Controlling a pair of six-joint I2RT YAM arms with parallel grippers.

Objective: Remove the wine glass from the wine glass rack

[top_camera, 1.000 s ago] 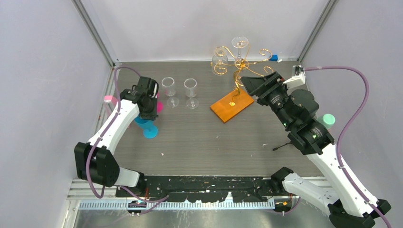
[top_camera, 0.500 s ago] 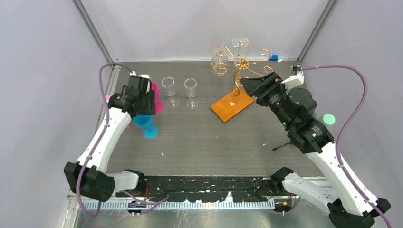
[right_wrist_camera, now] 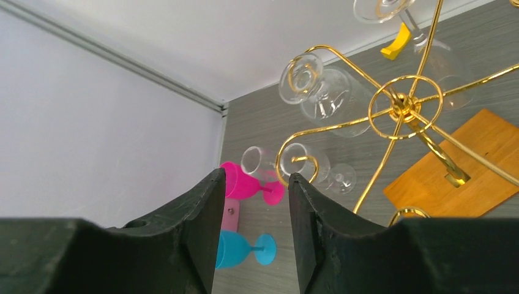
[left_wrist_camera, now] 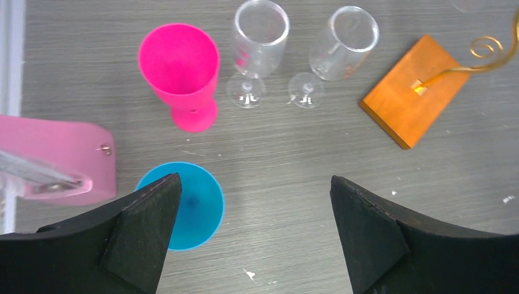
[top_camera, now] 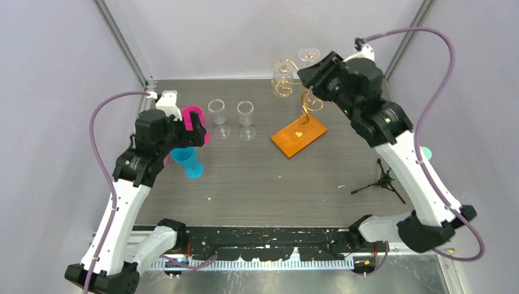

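Note:
The wine glass rack (top_camera: 292, 86) is gold wire on an orange base (top_camera: 298, 136). A clear wine glass (top_camera: 282, 76) hangs upside down from a scroll arm, and a second one (top_camera: 309, 56) hangs further back. My right gripper (top_camera: 305, 72) is high beside the rack's top. In the right wrist view the right gripper (right_wrist_camera: 256, 177) shows a narrow gap with nothing in it, and the nearest hanging wine glass (right_wrist_camera: 324, 92) lies beyond its tips, apart from them. My left gripper (left_wrist_camera: 252, 180) stands wide open above the blue glass (left_wrist_camera: 183, 205), holding nothing.
A pink glass (left_wrist_camera: 180, 67) and two clear glasses (left_wrist_camera: 260, 37) (left_wrist_camera: 343, 43) stand upright left of the rack's base (left_wrist_camera: 416, 89). A pink block (left_wrist_camera: 55, 159) lies at the left edge. A small black tripod (top_camera: 382, 180) sits at the right, behind the right arm.
My left gripper has opened and lifted away from the blue glass, which stays standing. My right arm has moved toward the back, still high beside the rack's top, its jaws narrower.

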